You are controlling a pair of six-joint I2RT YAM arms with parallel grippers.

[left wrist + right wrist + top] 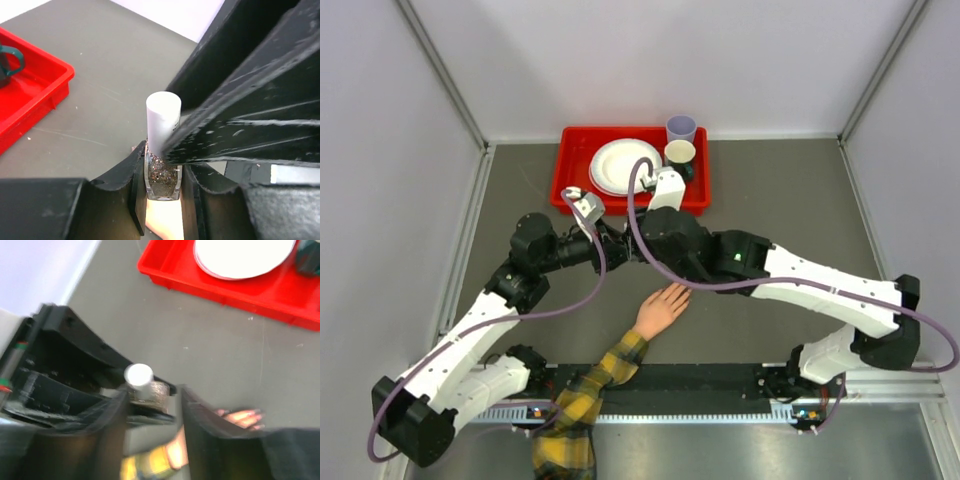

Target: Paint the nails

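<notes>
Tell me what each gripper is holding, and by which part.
Left gripper clamps the nail polish bottle by its glass body. Right gripper straddles the white cap, jaws apart, apparently not gripping it.

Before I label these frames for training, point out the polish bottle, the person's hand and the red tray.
polish bottle (161, 181), left wrist view, glittery glass body.
person's hand (660, 310), top external view, back of the hand.
red tray (573, 165), top external view, bare floor at its left end.

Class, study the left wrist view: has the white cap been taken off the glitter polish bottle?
No, the white cap sits on the glitter bottle gripped in the left tool.
</notes>
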